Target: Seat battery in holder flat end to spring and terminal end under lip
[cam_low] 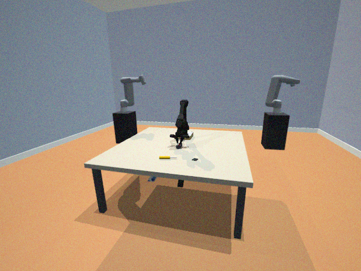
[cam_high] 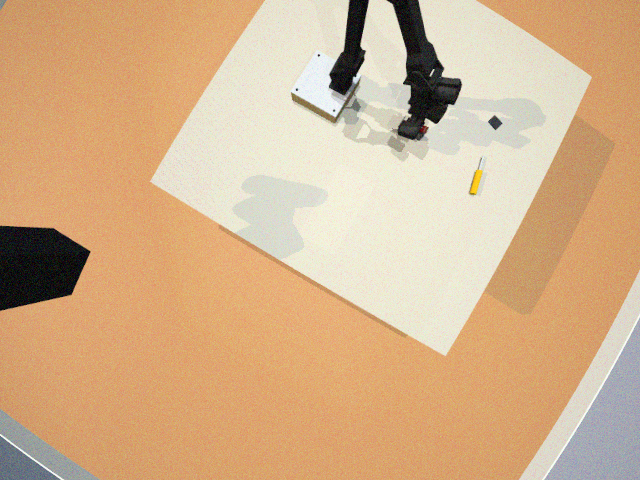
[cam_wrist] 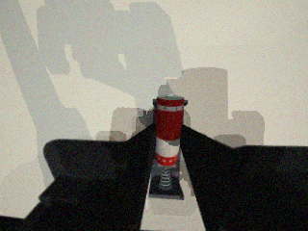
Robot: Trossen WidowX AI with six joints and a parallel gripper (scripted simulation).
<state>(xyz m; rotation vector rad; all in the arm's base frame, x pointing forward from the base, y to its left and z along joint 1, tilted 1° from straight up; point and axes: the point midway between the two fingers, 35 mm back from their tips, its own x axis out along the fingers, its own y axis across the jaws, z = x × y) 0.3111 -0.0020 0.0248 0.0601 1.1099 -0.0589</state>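
The hand (cam_wrist: 167, 140), clamped on the battery (cam_wrist: 168, 130), sits mid-frame in the wrist view; holder (cam_wrist: 166, 189) and spring (cam_wrist: 166, 177) lie directly below, axes aligned.

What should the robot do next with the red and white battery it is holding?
Probably ease it straight down, gently. In the wrist view the battery is gripped between the fingers, lined up lengthwise over the dark holder, with the spring showing at its near end. It does not look seated yet, so a slow, light lowering seems right before letting go.
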